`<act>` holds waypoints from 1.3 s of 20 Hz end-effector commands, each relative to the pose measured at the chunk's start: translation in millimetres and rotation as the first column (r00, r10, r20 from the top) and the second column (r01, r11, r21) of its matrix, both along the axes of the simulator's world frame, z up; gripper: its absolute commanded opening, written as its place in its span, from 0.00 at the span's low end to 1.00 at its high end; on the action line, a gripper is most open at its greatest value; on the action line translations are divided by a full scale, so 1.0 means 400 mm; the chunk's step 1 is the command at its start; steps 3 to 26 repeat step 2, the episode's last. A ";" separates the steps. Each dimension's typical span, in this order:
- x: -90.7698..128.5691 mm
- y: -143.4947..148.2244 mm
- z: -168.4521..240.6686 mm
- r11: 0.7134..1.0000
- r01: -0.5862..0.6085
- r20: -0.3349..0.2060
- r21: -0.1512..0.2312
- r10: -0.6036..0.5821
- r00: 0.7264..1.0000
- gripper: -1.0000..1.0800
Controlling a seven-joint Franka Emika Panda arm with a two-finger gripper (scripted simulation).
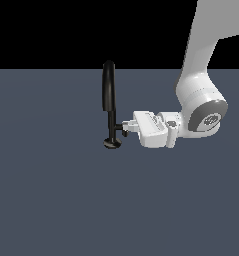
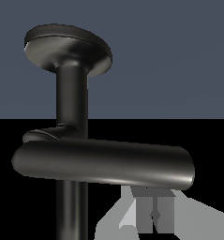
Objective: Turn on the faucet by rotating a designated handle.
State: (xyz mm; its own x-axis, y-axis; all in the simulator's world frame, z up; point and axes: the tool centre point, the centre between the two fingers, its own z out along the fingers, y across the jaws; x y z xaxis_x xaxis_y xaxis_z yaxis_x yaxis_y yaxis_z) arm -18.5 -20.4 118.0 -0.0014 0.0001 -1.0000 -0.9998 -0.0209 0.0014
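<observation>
We are working over a broad grey floor (image 1: pixel 51 200), and on it the faucet (image 1: pixel 109 102) is standing upright, its round base (image 1: pixel 112 143) pressed to the floor and its dark spout arching overhead. We are taking that faucet as our landmark. Our arm (image 1: pixel 201 95) is reaching in from the faucet's side toward the exterior view's right, with the wrist laid level and low, near the base. The gripper (image 1: pixel 126 125) is pointing straight at the stem, and its light grey fingertips (image 1: pixel 125 122) are meeting the short handle (image 1: pixel 122 128) that is jutting sideways from the stem toward us. In the wrist view that handle (image 2: pixel 104 164) is lying as a thick bar crosswise to the stem. We cannot tell whether the fingers are clamping it or only touching. We are judging that any turn must sweep around the stem; open floor is surrounding the faucet on all sides.
</observation>
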 end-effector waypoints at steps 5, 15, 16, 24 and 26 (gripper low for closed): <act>-0.042 -0.001 -0.082 1.000 0.003 -0.037 -0.001 -0.003 0.999 0.00; -0.042 -0.001 -0.082 1.000 0.003 -0.037 -0.001 -0.003 0.999 0.00; -0.042 -0.001 -0.082 1.000 0.003 -0.037 -0.001 -0.003 0.999 0.00; -0.042 -0.001 -0.082 1.000 0.003 -0.037 -0.001 -0.003 0.999 0.00; -0.042 -0.001 -0.082 1.000 0.003 -0.037 -0.001 -0.003 0.999 0.00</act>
